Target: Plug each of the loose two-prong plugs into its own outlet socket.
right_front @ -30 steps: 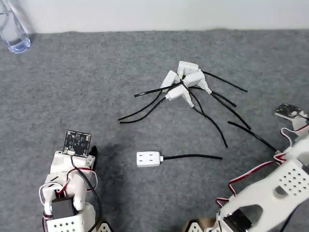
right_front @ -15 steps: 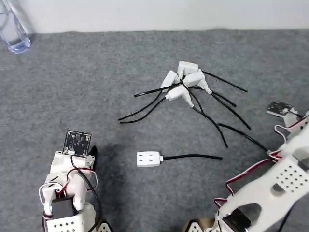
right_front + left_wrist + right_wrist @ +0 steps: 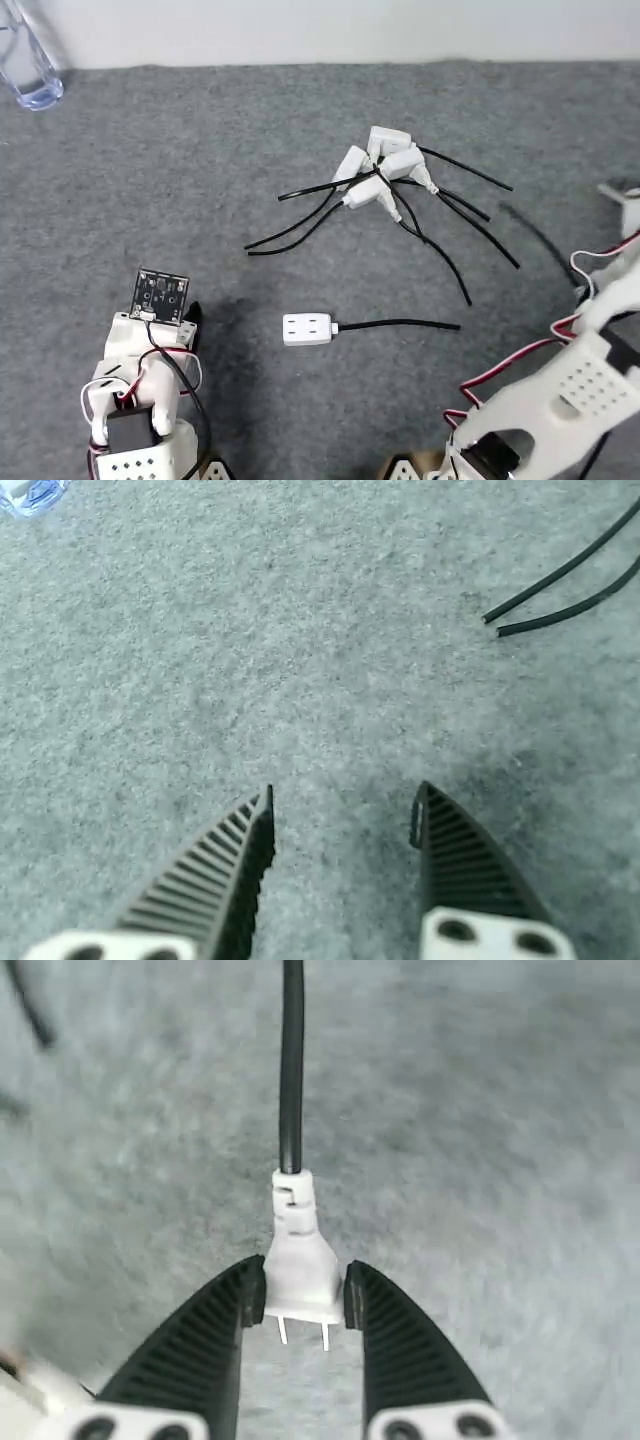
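The left arm point(image 3: 148, 385) is seen folded low by its base, with the left gripper point(image 3: 340, 800) spread apart. The right arm point(image 3: 575, 385) is stretched outward, apparently raised, and the right gripper point(image 3: 303, 1295) is clamped on a white plug point(image 3: 300, 1265).

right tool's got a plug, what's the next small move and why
Probably swing the right tool toward the outlet socket: it is shut on a plug with both prongs exposed, and the socket lies apart from it, nothing plugged in.
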